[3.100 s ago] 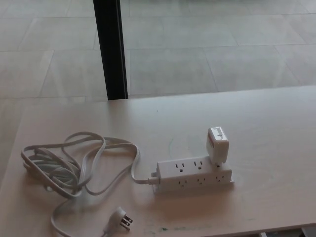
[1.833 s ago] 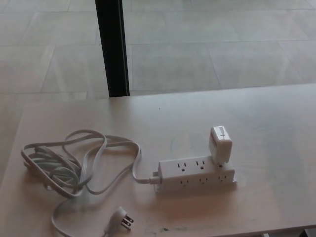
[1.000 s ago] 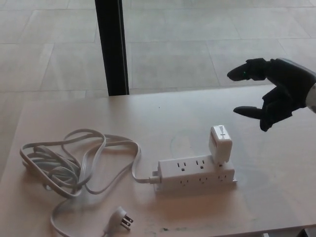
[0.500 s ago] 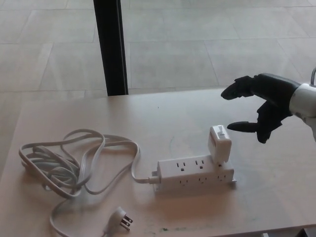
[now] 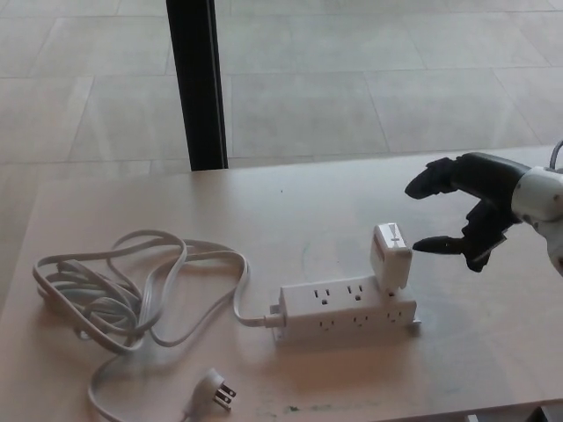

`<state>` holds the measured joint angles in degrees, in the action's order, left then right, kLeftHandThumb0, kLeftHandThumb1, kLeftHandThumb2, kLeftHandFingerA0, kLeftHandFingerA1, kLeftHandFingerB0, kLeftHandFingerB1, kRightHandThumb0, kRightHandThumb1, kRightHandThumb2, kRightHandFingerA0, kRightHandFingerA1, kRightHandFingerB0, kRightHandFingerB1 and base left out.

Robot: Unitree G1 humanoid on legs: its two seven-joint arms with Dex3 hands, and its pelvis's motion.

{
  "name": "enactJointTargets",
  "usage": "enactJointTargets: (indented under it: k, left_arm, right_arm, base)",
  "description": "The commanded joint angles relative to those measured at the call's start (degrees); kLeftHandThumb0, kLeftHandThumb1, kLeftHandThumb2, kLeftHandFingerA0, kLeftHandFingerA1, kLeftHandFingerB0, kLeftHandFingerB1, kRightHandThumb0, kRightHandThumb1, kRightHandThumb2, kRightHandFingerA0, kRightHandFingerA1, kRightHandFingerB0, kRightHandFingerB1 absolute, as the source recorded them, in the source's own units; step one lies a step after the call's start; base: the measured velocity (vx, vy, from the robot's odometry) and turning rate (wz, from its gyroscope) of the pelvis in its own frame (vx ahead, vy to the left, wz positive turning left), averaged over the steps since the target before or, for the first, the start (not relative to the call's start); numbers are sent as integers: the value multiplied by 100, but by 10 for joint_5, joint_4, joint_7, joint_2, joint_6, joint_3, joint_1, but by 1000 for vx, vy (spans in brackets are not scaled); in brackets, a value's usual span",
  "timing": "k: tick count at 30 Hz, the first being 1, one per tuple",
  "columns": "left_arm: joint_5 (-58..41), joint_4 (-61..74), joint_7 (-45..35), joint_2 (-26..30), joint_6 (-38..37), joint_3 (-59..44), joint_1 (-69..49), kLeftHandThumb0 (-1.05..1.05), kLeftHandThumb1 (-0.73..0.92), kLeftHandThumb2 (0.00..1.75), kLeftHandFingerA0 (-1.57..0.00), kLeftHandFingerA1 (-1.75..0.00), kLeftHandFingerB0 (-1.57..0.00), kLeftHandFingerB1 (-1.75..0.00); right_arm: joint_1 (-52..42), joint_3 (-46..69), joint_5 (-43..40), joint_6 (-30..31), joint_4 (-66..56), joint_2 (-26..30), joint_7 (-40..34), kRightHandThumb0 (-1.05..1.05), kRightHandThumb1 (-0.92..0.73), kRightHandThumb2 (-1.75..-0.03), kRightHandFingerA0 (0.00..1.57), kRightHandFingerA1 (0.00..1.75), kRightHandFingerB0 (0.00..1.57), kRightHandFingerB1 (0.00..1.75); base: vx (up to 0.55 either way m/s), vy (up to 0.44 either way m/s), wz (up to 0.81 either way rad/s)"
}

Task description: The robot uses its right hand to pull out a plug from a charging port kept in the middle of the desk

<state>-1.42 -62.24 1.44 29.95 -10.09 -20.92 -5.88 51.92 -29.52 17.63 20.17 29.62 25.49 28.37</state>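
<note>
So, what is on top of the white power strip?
A white plug adapter stands in the power strip's right end; its prongs are hidden. The other outlets are free.

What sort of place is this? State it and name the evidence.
Probably an office or lab: a pale desk carrying a white power strip with a charger block, beside large floor tiles and a black post.

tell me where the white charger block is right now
In the head view, the white charger block is plugged into the right end of the power strip at mid-desk, just left of the open right hand.
</note>
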Motion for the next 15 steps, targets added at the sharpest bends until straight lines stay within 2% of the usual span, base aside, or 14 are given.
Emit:
enactJointTargets:
  k: [1,2,3,4,5,6,7,10,11,12,13,14,15]
  left_arm:
    - [-12,10,-7,14,9,-4,-5,-57,56,58,-83,-104,-67,-49]
    - [-11,8,-5,14,10,-3,-3,-57,56,58,-82,-95,-66,-48]
    - [-11,3,-6,15,9,-4,-1,-57,56,58,-84,-92,-67,-48]
    - [-9,3,-6,15,6,-2,-3,-57,56,58,-84,-92,-66,-48]
    - [-8,3,-6,15,5,-2,-5,-57,57,58,-84,-98,-66,-48]
    - [-8,6,-7,16,8,-1,-5,-57,57,58,-83,-95,-65,-48]
    - [-9,10,-8,16,12,-2,-6,-57,57,58,-84,-102,-66,-48]
    - [-8,11,-9,17,10,-1,-6,-58,57,58,-84,-103,-64,-47]
    - [-5,11,-5,17,12,1,-5,-59,57,58,-84,-102,-63,-46]
    - [-5,6,-3,17,10,0,-2,-58,57,58,-84,-91,-64,-47]
    - [-5,7,-4,17,10,0,-3,-58,57,58,-82,-90,-63,-47]
    - [-4,5,-7,19,11,2,-2,-59,57,58,-84,-92,-64,-47]
    - [-4,5,-7,19,11,2,-2,-59,57,58,-84,-92,-64,-47]
  right_arm:
    - [-15,-4,27,-34,-4,-1,9,-80,-44,-85,90,91,12,42]
    - [-17,-6,31,-36,-5,-3,9,-80,-56,-57,95,98,19,33]
    - [-16,-8,34,-34,-6,-5,11,-92,-49,-86,101,107,13,40]
    - [-20,-9,37,-36,-10,-4,11,-88,-47,-86,99,107,14,41]
    - [-22,-10,38,-36,-11,-6,12,-83,-56,-58,100,114,19,33]
    - [-20,-10,38,-38,-7,-9,14,-84,-56,-58,102,118,18,34]
    - [-18,-8,38,-39,-3,-13,14,-83,-54,-58,102,116,18,32]
    - [-15,-6,42,-39,3,-21,12,-84,-54,-57,98,111,17,31]
    - [-10,-7,44,-31,6,-25,17,-84,-53,-57,95,114,16,31]
    - [-5,-7,46,-28,7,-26,23,-84,-53,-57,93,115,14,31]
    - [-4,-9,50,-37,8,-25,21,-86,-54,-58,96,113,14,31]
    - [-7,-8,51,-42,4,-23,23,-89,-44,-68,98,109,11,36]
    - [-7,-7,51,-43,4,-23,24,-89,-44,-68,98,109,11,36]
  base:
    - [0,0,0]
    - [0,0,0]
    - [0,0,0]
    - [0,0,0]
    - [0,0,0]
    - [0,0,0]
    - [0,0,0]
    - [0,0,0]
    - [0,0,0]
    - [0,0,0]
    - [0,0,0]
    - [0,0,0]
    - [0,0,0]
